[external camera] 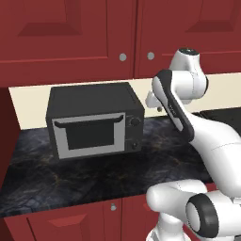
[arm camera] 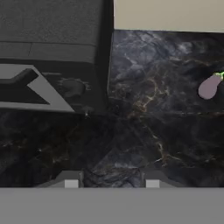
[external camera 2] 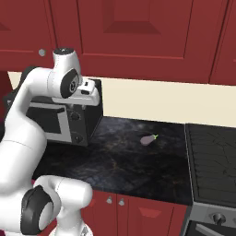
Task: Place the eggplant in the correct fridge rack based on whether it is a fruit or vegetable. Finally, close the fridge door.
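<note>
Left to right: the microwave (arm camera: 48, 65), then your gripper (arm camera: 111, 181) – jaws wide open and empty – then the eggplant (arm camera: 209, 86) lying on the counter (arm camera: 144, 131). Expect it light, firm, slick-skinned – grip its fat middle.

Kitchen, rendered.
Red cabinets (external camera: 70, 37) above and below a dark marble bench (external camera 2: 129, 161), black microwave (external camera: 94, 120) on it, stove (external camera 2: 214, 161) at right, cream backsplash (external camera 2: 152, 101).
</note>
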Robot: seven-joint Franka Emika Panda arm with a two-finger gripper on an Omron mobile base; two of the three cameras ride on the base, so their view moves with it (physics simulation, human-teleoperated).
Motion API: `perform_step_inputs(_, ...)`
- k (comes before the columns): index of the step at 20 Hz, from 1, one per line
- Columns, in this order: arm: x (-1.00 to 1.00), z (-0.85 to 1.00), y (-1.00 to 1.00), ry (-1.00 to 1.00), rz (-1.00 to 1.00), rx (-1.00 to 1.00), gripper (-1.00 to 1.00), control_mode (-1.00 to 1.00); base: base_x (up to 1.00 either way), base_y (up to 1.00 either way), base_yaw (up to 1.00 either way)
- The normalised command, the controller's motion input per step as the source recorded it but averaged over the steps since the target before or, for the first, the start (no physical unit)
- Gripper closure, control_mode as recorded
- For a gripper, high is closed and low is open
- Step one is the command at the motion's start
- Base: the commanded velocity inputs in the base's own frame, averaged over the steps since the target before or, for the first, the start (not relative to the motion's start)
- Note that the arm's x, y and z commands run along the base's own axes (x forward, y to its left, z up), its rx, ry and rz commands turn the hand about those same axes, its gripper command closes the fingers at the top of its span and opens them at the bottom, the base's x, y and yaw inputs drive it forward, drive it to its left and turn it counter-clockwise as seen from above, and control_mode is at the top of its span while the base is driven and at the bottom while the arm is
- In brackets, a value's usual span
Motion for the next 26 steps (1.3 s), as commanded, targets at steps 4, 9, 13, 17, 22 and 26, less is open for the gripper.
perform_step_inputs(4, -0.44, 0.0, -0.14, -0.03, -0.05, 0.01, -1.0, -1.0, 0.0, 0.0, 0.0)
perform_step_inputs(9, -0.82, -0.02, -0.69, -0.01, -0.27, 0.08, -1.0, -1.0, 0.0, 0.0, 0.0)
perform_step_inputs(13, -0.67, -0.13, -0.97, 0.0, -0.4, 0.12, -1.0, -1.0, 0.0, 0.0, 0.0)
perform_step_inputs(17, -0.22, -0.05, -1.0, 0.02, -0.43, 0.2, -1.0, -1.0, 0.0, 0.0, 0.0)
perform_step_inputs(22, 0.19, -0.04, -0.67, 0.02, -0.24, 0.25, -1.0, -1.0, 0.0, 0.0, 0.0)
perform_step_inputs(26, 0.33, -0.05, -0.17, 0.01, -0.01, 0.01, -1.0, -1.0, 0.0, 0.0, 0.0)
